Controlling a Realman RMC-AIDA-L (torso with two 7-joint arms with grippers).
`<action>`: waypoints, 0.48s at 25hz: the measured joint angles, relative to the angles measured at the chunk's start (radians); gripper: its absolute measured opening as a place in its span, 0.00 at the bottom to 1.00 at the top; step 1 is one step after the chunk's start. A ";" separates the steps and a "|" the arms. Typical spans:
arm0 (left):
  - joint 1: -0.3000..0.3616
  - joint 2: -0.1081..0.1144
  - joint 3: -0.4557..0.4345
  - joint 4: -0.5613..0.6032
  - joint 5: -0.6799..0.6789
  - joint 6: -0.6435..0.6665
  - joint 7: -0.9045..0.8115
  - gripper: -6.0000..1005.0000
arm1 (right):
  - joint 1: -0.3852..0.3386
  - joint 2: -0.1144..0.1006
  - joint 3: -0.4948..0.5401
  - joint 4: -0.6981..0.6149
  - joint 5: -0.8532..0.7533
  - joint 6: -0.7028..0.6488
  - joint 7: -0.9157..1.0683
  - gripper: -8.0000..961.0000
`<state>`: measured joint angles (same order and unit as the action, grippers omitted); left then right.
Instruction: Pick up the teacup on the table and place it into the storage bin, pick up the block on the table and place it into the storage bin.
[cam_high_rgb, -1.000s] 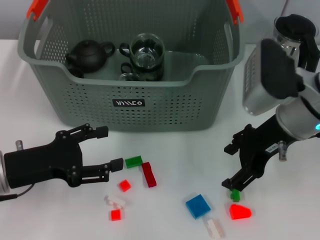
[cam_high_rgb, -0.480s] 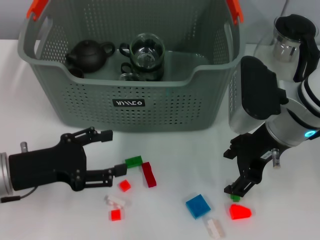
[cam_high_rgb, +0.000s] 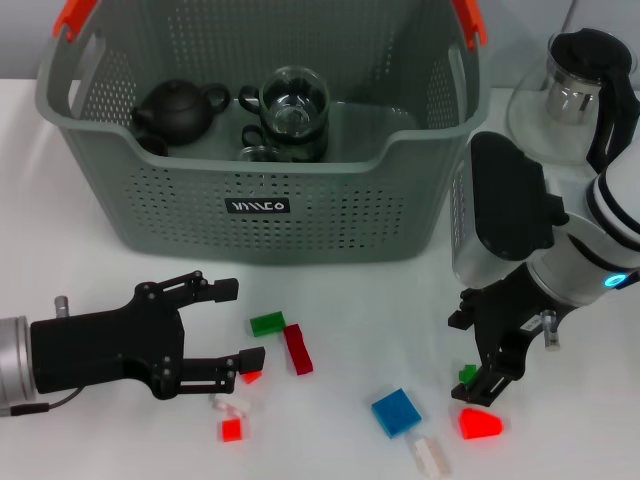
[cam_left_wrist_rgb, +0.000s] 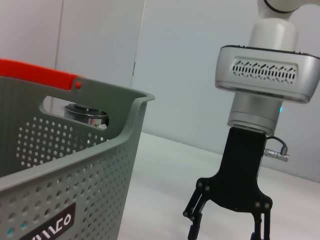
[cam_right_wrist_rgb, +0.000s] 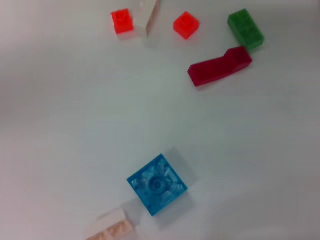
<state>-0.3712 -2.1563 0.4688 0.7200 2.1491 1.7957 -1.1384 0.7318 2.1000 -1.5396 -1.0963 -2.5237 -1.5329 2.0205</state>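
The grey-green storage bin (cam_high_rgb: 330, 215) stands at the back of the white table, and its wall (cam_left_wrist_rgb: 65, 190) also fills the left part of the left wrist view. Inside it lie a glass teacup (cam_high_rgb: 295, 100) and a black teapot (cam_high_rgb: 180, 108). Loose blocks are scattered in front: green (cam_high_rgb: 267, 323), dark red (cam_high_rgb: 297, 348), blue (cam_high_rgb: 395, 411) and a red wedge (cam_high_rgb: 480, 424). My left gripper (cam_high_rgb: 232, 325) is open, its near finger over a small red block (cam_high_rgb: 250, 376). My right gripper (cam_high_rgb: 465, 358) is open around a small green block (cam_high_rgb: 467, 373). The right wrist view shows the blue block (cam_right_wrist_rgb: 157, 184).
A glass kettle with a black handle (cam_high_rgb: 580, 80) stands at the back right. More small blocks lie near the front edge: red (cam_high_rgb: 231, 430), clear (cam_high_rgb: 228, 403) and clear (cam_high_rgb: 430, 455). The right gripper (cam_left_wrist_rgb: 227, 232) also shows in the left wrist view.
My left gripper has moved right and nearer, partly hiding the small red block. My right arm has swung left and the gripper has dropped over the small green block.
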 joint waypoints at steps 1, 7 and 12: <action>0.000 0.000 0.000 0.000 0.000 0.000 0.000 0.90 | -0.001 0.000 -0.005 0.002 -0.001 0.002 0.000 0.95; 0.001 -0.002 0.000 -0.001 0.000 0.000 -0.002 0.90 | -0.008 0.000 -0.024 0.012 -0.010 0.015 0.006 0.95; 0.004 -0.002 -0.004 -0.001 -0.003 0.001 -0.003 0.90 | -0.008 0.001 -0.031 0.020 -0.010 0.026 0.008 0.95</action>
<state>-0.3675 -2.1583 0.4653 0.7193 2.1463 1.7963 -1.1410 0.7240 2.1008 -1.5710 -1.0760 -2.5342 -1.5066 2.0287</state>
